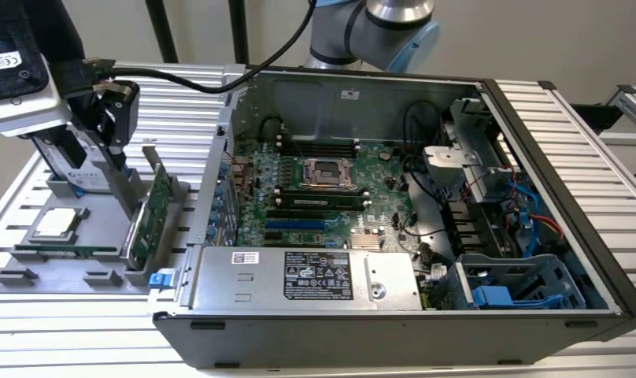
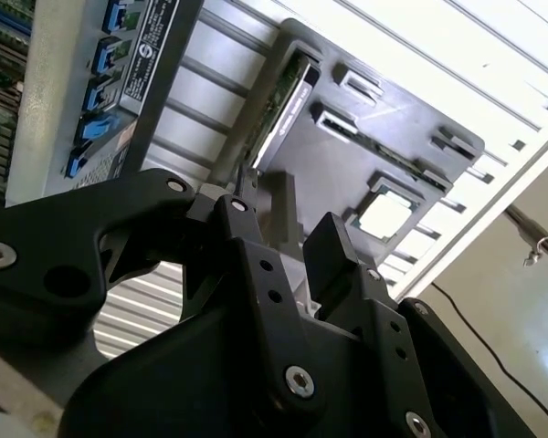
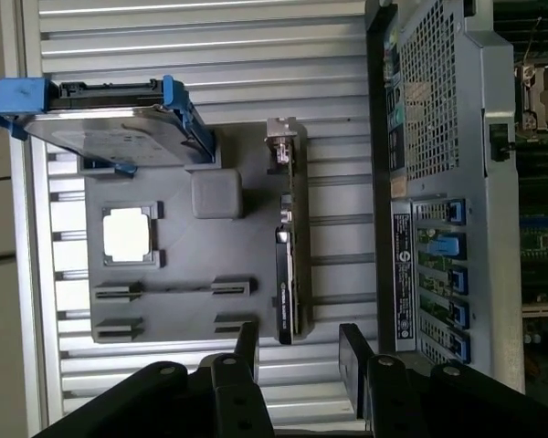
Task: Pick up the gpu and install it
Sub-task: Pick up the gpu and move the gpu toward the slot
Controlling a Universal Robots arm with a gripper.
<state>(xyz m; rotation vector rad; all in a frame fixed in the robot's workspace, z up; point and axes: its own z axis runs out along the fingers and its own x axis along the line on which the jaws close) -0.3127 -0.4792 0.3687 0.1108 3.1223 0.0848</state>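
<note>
The gpu (image 1: 150, 211) is a green card standing on its long edge in a slot of the grey parts tray (image 1: 97, 236), at the exterior view's left beside the open computer case (image 1: 402, 181). In the first wrist view the gpu (image 3: 289, 246) shows edge-on with its silver bracket at the far end. It also appears in the second wrist view as a thin edge (image 2: 288, 91). My gripper (image 1: 113, 126) hangs above the tray, higher than the card. Its black fingers (image 3: 247, 351) stand apart, roughly in line with the card's near end. The gripper (image 3: 301, 360) is open with nothing between the fingers.
On the same tray stand a silver hard drive with blue rails (image 3: 110, 128), a square processor chip (image 3: 128, 233) and a narrow memory stick (image 1: 66, 252). The case's motherboard (image 1: 308, 189) lies exposed, with the power supply (image 1: 308, 279) at the front and the case wall close beside the tray.
</note>
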